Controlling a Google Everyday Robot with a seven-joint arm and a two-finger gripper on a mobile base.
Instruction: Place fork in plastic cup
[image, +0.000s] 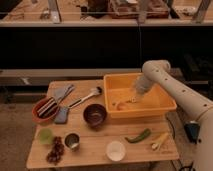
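Observation:
My gripper (133, 96) reaches down into the yellow bin (165, 102) from the right, low over its floor near the middle. A slim pale fork (128, 102) lies on the bin floor just below and left of the gripper, next to a small orange item (119, 106). The light green plastic cup (46, 136) stands upright at the front left of the wooden table (90, 152), far from the gripper. Whether the gripper touches the fork cannot be made out.
A dark bowl (95, 115) stands left of the bin. A metal cup (72, 141), grapes (56, 150) and a white cup (116, 150) stand along the front. A black-handled utensil (85, 98), a red bowl (45, 110), a green pepper (138, 136).

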